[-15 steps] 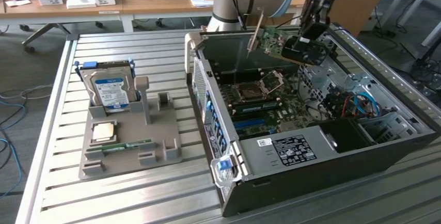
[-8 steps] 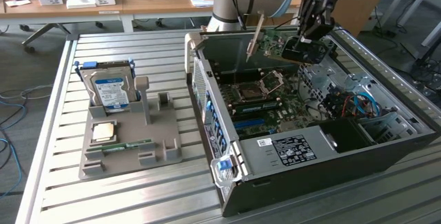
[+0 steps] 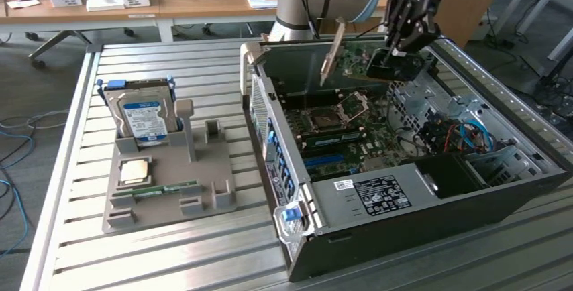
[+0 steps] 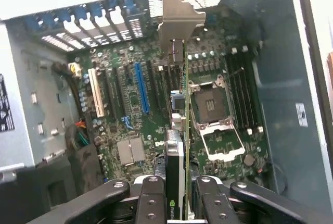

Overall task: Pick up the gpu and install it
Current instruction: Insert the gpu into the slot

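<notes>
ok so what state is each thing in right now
thin flat gpu card with silver metal bracket: held upright above the green motherboard, not seated
black pincer: shut on the card
dark metal computer case: on its side, panel off
square silver processor socket: empty
boxy silver hard drive with blue label: upright in the grey plastic holder
narrow green memory stick: lying flat on the holder

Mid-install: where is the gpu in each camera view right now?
Exterior view: gpu upper middle, held by the gripper above the open case.
Wrist view: gpu edge-on in the gripper, silver bracket outermost, over the motherboard.
Shared landmark: the CPU socket.
</notes>
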You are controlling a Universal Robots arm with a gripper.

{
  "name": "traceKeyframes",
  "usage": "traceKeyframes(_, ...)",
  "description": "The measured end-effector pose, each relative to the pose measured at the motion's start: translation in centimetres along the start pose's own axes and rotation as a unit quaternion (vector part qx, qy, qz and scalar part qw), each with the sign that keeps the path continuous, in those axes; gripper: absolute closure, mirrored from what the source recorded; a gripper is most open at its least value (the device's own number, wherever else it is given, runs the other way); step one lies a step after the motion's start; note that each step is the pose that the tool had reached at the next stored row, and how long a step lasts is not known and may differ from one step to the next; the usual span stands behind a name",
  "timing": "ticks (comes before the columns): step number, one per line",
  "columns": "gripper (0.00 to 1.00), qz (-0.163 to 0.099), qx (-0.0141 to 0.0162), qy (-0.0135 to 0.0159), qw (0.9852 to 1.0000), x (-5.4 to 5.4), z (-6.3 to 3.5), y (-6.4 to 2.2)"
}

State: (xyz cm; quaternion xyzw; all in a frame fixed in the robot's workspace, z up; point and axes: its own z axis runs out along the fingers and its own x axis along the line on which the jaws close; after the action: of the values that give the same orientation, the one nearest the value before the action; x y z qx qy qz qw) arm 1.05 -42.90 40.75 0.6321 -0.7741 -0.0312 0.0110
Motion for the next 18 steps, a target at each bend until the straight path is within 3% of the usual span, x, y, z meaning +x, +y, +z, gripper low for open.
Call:
traceKeyframes(6,0.73,-0.054,-0.0012,0.0034,0.9985,0.00,0.01,0.00)
traceKeyframes(12,0.73,-0.108,-0.0024,0.0068,0.9942,0.00,0.02,0.00)
traceKeyframes(18,0.73,-0.113,-0.0025,0.0070,0.9936,0.00,0.02,0.00)
